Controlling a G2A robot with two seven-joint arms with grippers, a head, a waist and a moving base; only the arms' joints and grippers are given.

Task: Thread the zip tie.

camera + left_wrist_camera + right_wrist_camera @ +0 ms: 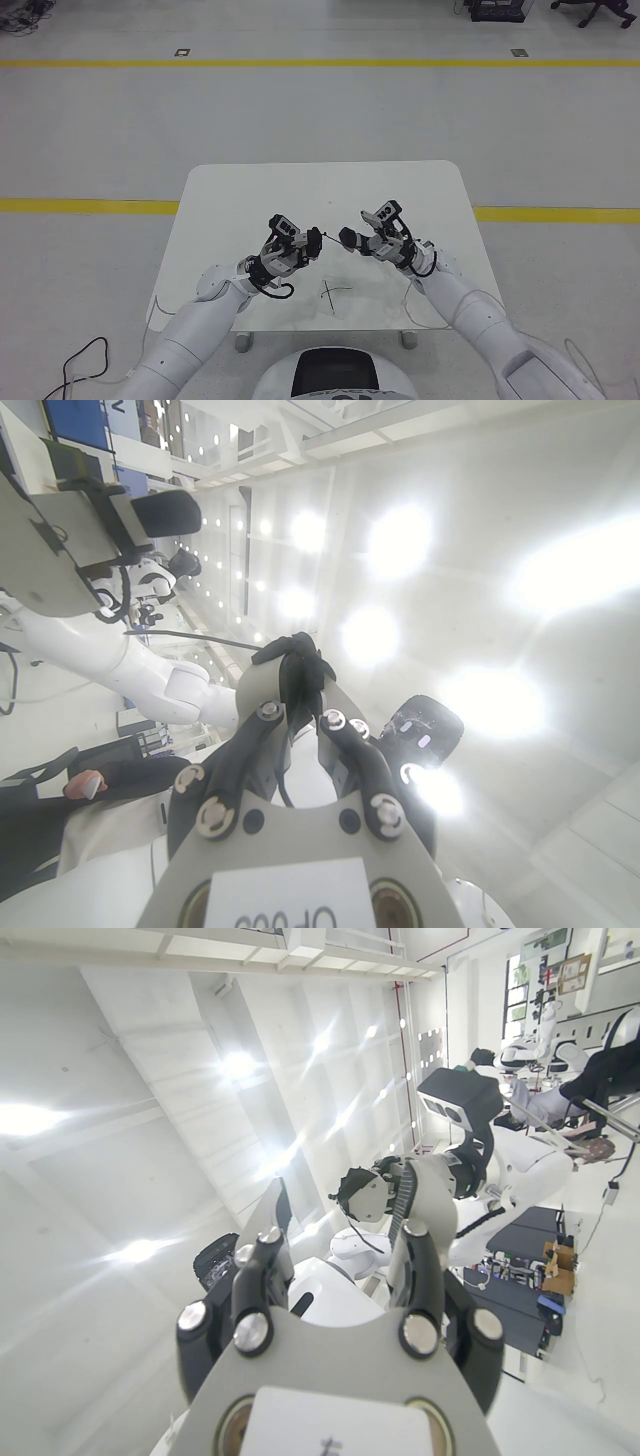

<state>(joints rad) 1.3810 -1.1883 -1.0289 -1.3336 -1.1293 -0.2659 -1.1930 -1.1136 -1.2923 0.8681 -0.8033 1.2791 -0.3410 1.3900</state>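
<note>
My left gripper (pixel 300 655) is shut on a thin black zip tie (pixel 200 637). One end of the strap sticks out sideways from the fingertips, and the rest curls back between the fingers. In the top view the left gripper (pixel 297 242) hangs above the middle of the table, with the zip tie (pixel 320 232) pointing at the right gripper (pixel 352 238) a short gap away. My right gripper (pixel 344 1175) is open with nothing between its fingers. It faces the left gripper (pixel 367 1198), from which the zip tie (pixel 362 1238) dangles.
Both arms hover over a white table (pixel 400 190). A black cross mark (pixel 335 292) lies on the table near its front edge, between and below the two grippers. Grey floor with yellow lines surrounds the table.
</note>
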